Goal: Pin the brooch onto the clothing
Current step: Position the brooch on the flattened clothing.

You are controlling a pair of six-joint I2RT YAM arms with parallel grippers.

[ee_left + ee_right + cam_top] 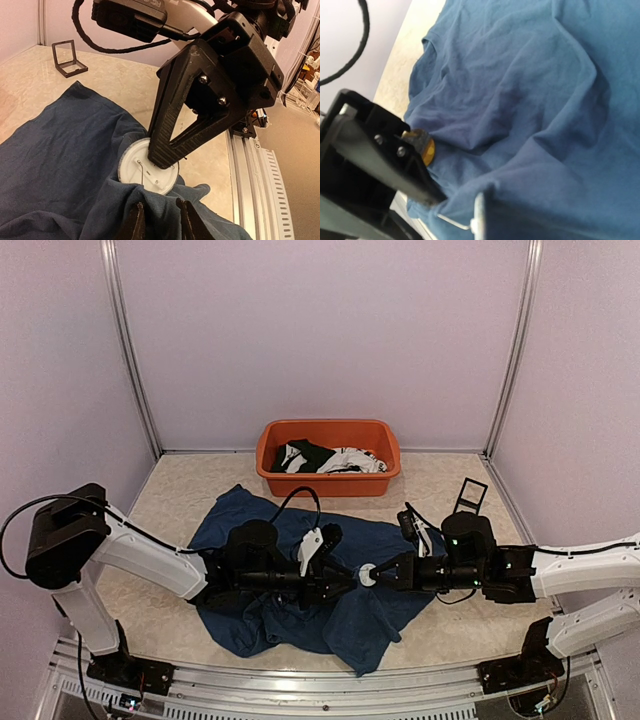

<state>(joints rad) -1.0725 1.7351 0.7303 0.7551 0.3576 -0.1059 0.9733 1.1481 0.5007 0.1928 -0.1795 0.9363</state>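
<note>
- Top view: the navy T-shirt lies rumpled on the table, in the middle between the 2 arms and on the near side of the orange tub, which holds black and white garments.
- The left gripper and the right gripper meet tip to tip over the shirt's right half, with the white round brooch between them.
- A small black frame stands near the right edge, apart from the shirt.
- Left wrist view: the left gripper's 2 fingers stand close together with a raised fold of the shirt bunched between them.
- Just beyond that fold, the right gripper has 1 finger pressed across the brooch's white back, holding it tilted against the cloth. Its other finger is hidden behind the disc. A thin wire pin runs across the back.
- Right wrist view: blue fabric fills nearly everything. The brooch shows edge-on at the bottom, its wire reaching left over the cloth.
- The left gripper's black body is at lower left, with a small orange-yellow thing beside it, well back from its fingertip, that I cannot identify.
</note>
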